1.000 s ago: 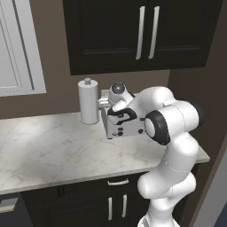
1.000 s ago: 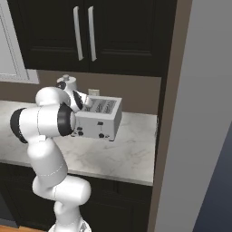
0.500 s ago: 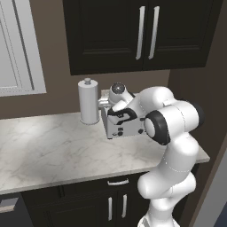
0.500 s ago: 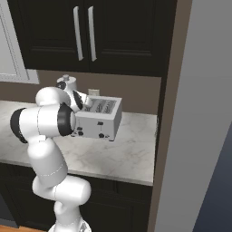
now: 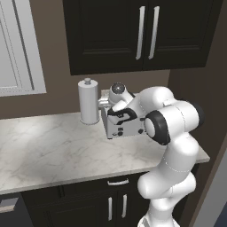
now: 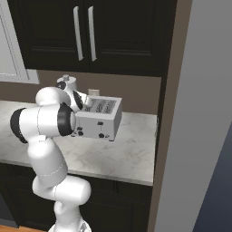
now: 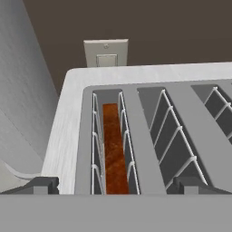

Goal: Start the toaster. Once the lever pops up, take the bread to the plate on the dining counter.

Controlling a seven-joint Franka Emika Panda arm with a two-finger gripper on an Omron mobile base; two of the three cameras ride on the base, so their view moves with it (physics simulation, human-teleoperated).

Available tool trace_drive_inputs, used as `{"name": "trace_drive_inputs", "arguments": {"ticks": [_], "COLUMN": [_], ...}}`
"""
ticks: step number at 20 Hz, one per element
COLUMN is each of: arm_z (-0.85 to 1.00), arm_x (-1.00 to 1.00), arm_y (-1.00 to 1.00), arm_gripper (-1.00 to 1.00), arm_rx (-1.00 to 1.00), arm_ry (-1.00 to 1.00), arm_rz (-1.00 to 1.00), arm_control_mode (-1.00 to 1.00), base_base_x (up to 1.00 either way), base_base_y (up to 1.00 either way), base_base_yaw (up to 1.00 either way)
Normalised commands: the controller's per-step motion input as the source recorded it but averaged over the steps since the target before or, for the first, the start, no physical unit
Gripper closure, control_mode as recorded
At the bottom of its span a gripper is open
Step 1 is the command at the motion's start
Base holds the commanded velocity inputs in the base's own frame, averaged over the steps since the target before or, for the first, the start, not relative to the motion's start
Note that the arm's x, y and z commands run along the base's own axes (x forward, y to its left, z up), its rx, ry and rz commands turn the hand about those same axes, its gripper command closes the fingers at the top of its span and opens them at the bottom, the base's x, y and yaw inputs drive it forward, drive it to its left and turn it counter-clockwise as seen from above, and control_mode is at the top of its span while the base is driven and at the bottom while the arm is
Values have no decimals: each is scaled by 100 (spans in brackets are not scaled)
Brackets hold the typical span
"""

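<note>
The silver-white toaster [image 5: 119, 130] stands at the back of the counter, with its dark knobs facing the room [image 6: 100, 122]. The hand view looks down at a slant into its slots [image 7: 149, 86]. An orange-brown slice of bread [image 7: 113, 152] sits deep in the leftmost slot. My gripper [image 7: 117, 186] hovers open just above the toaster's front edge, one fingertip [image 7: 41, 185] on either side of that slot and touching nothing. The plate and the dining counter are out of view.
A white paper-towel roll [image 5: 88, 101] stands just left of the toaster. A wall outlet [image 7: 106, 53] is behind it. Dark upper cabinets [image 5: 142, 33] hang overhead. The marble counter [image 5: 44, 148] stretches left; a tall grey panel [image 6: 204, 118] closes the right side.
</note>
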Motion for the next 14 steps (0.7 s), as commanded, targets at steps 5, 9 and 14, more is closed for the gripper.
{"name": "trace_drive_inputs", "arguments": {"ticks": [5,9,14], "arm_z": [0,0,0], "arm_x": [0,0,0], "arm_y": [0,0,0], "arm_gripper": [-100,-100,-100], "arm_rx": [0,0,0], "arm_ry": [0,0,0], "arm_rz": [0,0,0], "arm_control_mode": [-100,-100,-100], "base_base_x": [0,0,0], "base_base_y": [0,0,0], "base_base_yaw": [0,0,0]}}
